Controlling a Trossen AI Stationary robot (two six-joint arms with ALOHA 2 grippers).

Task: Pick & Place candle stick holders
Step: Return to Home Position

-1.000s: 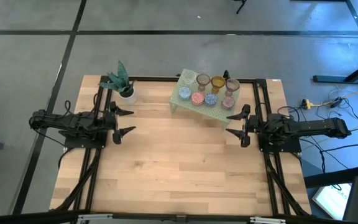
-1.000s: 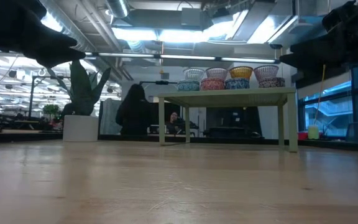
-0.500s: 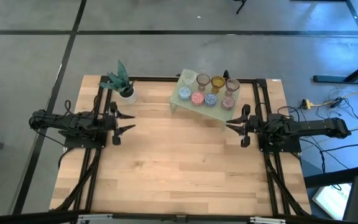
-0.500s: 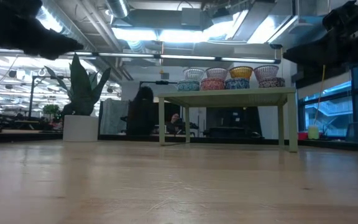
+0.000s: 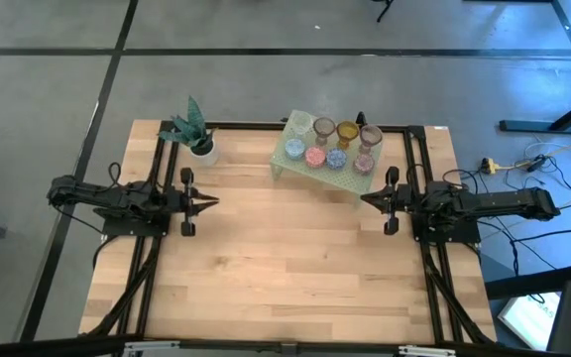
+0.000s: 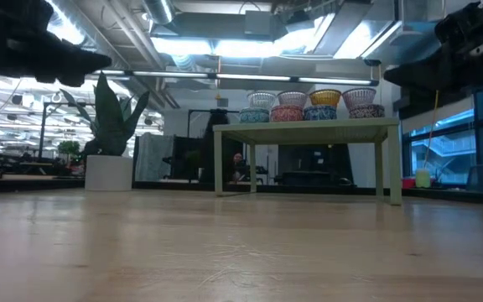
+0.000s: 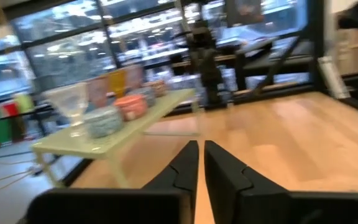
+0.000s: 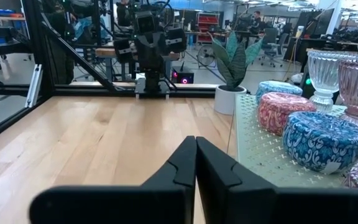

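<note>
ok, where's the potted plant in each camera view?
High view: potted plant at the table's upper left, left of the green rack.
Low view: left of centre, left of the rack.
Left wrist view: not in it; only the rack shows.
Right wrist view: standing past the rack's far end, rack in front.
Shared landmark: the green rack, in all four views.

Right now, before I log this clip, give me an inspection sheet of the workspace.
Surface: wooden table, nothing amiss seen.
Job's things: candle stick holders standing on the green rack at the far edge.
Clutter: potted plant left of the rack.
Grippers: left gripper and right gripper shut, empty, facing each other across the table.
Cables: yellow cable on the grey floor right of the table.
Surroundings: no person beside the table.
</note>
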